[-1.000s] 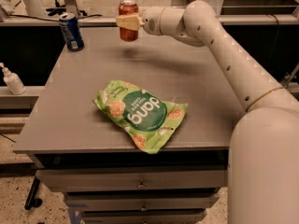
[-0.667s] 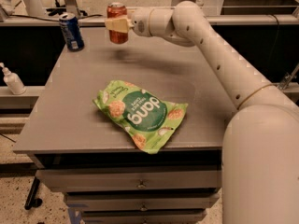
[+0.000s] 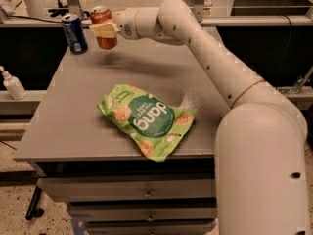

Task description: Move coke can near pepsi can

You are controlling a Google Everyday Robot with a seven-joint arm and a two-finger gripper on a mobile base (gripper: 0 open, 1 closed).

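My tool (image 3: 104,30) is clamped round the coke can (image 3: 101,15), which is upright and lifted off the desk (image 3: 63,126) over its far end. The pepsi can (image 3: 75,33) stands just beside it, not touching. A green snack bag (image 3: 146,119) lies mid-desk, well apart.

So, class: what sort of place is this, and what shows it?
Probably a lab or workshop: a grey table with drawers, benches behind, a pump bottle. The gripper holds the coke can beside the pepsi can.
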